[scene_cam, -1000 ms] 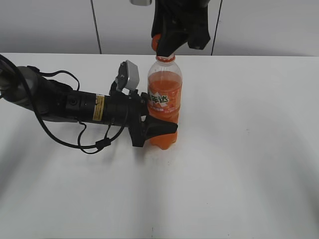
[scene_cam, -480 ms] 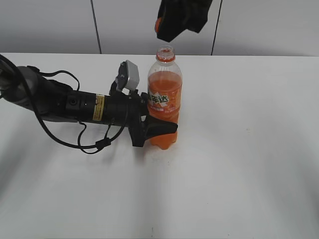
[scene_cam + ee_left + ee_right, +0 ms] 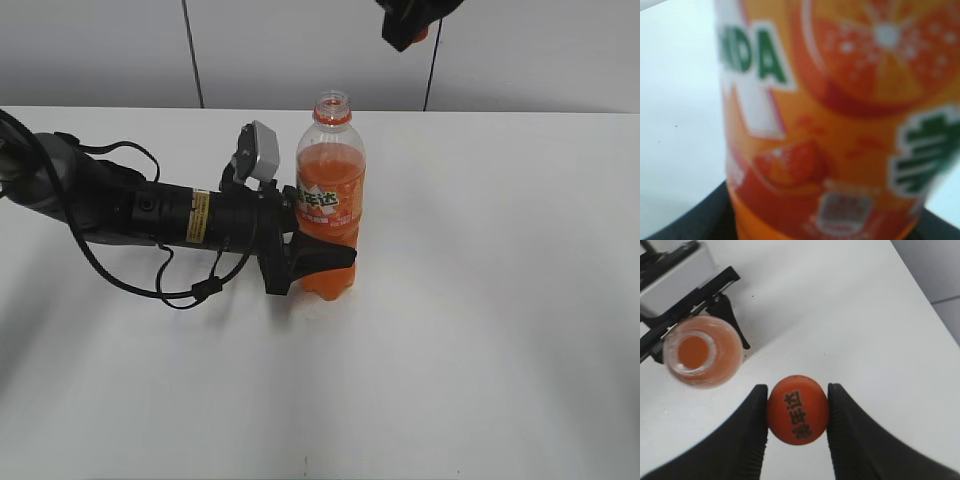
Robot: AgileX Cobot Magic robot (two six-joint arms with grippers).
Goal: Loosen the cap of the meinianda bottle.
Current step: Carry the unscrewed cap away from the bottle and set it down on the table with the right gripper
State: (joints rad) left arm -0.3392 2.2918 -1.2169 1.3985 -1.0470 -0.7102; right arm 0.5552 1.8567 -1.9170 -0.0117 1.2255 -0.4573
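Left gripper clamps the meinianda bottle upright near the worktop's middle; right gripper pinches the cap above, bottle mouth open

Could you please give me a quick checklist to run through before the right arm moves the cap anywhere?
1. Cap held between both fingers of the right claw: ok.
2. Cap fully off the bottle: ok; the mouth is open, seen from the right wrist.
3. Bottle upright on the table: ok.
4. Left claw clamped on the lower bottle: ok.
5. Right claw clear of the bottle mouth: ok, high and to the right.
6. No soda spilled: ok, none seen on the table.
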